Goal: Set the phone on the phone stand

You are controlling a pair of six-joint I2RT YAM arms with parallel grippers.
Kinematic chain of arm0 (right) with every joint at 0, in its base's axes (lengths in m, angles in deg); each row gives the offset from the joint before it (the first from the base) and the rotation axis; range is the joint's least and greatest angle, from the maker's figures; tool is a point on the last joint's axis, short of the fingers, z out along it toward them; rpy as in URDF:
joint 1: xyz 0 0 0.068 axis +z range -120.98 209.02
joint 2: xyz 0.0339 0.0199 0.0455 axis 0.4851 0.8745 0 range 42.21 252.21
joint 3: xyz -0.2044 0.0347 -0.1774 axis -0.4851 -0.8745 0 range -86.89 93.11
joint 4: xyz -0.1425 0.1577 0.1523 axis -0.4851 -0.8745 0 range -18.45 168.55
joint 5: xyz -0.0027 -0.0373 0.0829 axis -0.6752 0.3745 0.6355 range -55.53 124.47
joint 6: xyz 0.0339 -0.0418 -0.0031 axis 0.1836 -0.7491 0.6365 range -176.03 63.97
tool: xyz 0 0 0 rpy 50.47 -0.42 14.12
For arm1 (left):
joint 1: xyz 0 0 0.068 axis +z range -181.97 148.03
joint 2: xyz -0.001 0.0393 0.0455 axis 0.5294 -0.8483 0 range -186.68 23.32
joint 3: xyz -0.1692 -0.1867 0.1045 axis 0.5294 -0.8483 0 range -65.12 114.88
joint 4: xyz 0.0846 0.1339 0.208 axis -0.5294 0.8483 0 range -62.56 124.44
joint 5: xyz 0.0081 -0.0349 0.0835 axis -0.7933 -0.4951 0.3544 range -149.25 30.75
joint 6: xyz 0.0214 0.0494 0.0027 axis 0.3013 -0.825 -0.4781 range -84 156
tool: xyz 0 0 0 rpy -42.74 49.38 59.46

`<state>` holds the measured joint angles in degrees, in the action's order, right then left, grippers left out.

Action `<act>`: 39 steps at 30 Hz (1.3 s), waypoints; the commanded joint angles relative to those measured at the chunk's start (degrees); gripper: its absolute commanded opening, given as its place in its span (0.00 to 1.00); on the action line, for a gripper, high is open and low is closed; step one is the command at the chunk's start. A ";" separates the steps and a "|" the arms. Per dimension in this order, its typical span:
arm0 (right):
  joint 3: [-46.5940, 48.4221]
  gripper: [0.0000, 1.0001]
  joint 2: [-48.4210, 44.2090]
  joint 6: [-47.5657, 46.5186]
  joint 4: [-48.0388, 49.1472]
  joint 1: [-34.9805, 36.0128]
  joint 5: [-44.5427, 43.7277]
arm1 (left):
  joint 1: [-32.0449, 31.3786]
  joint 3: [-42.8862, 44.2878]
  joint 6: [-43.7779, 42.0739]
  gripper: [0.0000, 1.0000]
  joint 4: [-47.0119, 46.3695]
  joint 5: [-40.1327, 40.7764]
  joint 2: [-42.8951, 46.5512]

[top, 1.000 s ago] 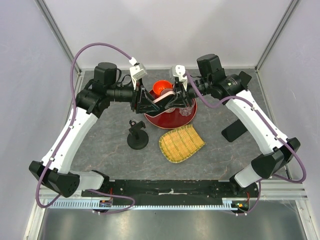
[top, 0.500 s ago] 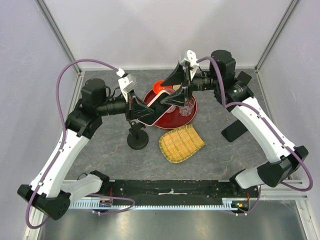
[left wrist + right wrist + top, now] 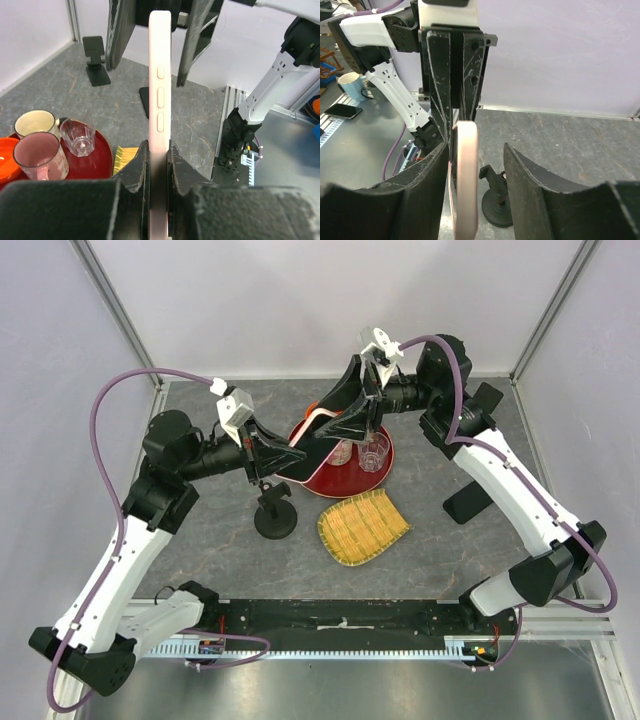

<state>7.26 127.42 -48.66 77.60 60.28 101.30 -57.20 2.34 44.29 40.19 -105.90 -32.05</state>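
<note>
Changing hands is the news here. On the left, the left gripper [image 3: 157, 150] is now clamped almost shut on the lower end of the phone [image 3: 160, 90] and holds it on edge, side buttons towards the wrist camera. A second ago both grippers met at the phone over the red tray [image 3: 342, 482]. Since then the left gripper has stayed near the middle, so the phone still hangs over the red tray, near the phone stand [image 3: 275, 512] and not yet on it. Further right, the right gripper [image 3: 476, 147] has let go. Its fingers stand apart on either side of the phone's far end and hold nothing; whether one brushes the phone I cannot tell. My reading — the handover is not done, and what comes next is the right gripper closing on the phone again and the left letting go.
</note>
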 commanded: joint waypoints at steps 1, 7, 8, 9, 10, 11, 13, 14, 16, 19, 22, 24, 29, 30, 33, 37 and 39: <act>0.60 0.54 0.92 3.25 4.11 0.02 4.27 | -0.08 1.01 1.99 0.02 -9.06 0.51 1.85; -0.80 0.45 0.84 8.25 11.45 0.02 6.64 | -0.08 1.44 2.08 0.02 -9.41 -0.02 1.15; -2.20 0.43 0.75 11.84 14.02 0.02 7.26 | -0.08 1.53 1.90 0.02 -9.33 -0.02 1.15; -2.56 0.41 0.83 13.35 15.96 0.02 7.61 | -0.08 1.53 1.81 0.02 -9.33 0.07 1.23; -2.74 0.40 0.84 14.15 18.07 0.02 8.05 | -0.08 1.53 1.81 0.02 -9.33 0.07 1.15; -2.83 0.40 0.92 14.59 18.52 0.02 8.75 | -0.08 1.71 1.64 0.02 -9.15 0.25 1.15; -3.01 0.36 1.36 15.65 19.32 0.11 9.28 | -0.08 1.80 1.46 0.02 -9.06 0.51 1.15; -2.92 0.36 1.54 15.74 19.49 0.02 9.81 | -0.08 1.88 1.37 0.02 -8.98 0.51 1.15; -2.83 0.38 1.71 16.09 19.58 0.02 9.99 | -0.08 2.06 1.37 0.02 -8.97 0.51 1.15; -2.74 0.40 1.89 16.35 19.67 0.02 10.43 | -0.08 2.58 1.46 0.02 -8.71 0.16 0.71; -2.92 0.42 2.15 16.44 19.58 0.11 11.48 | -0.08 2.94 1.20 0.02 -8.18 0.07 0.62; -2.83 0.42 2.42 16.44 19.67 0.02 11.66 | -0.08 3.20 1.11 0.02 -8.01 -0.10 0.44; -2.13 0.40 3.38 16.88 19.15 0.11 11.22 | -0.08 3.64 1.20 0.02 -8.09 -0.02 0.27; -1.95 0.40 3.38 17.23 18.88 0.02 10.96 | -0.08 3.64 1.20 0.02 -8.27 0.07 0.27; -0.81 0.37 4.17 16.97 17.57 0.02 10.08 | -0.08 3.56 1.20 0.02 -8.97 0.51 0.35; 0.16 0.28 4.35 16.00 15.10 0.11 8.76 | -0.08 4.08 1.29 0.02 -9.15 0.42 -0.17; 0.25 0.18 4.09 16.00 15.01 0.11 8.49 | -0.08 4.26 1.29 0.02 -9.15 0.16 -0.79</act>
<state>4.59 131.83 -32.13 92.99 60.28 110.37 -57.18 2.77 44.73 36.74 -105.60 -32.47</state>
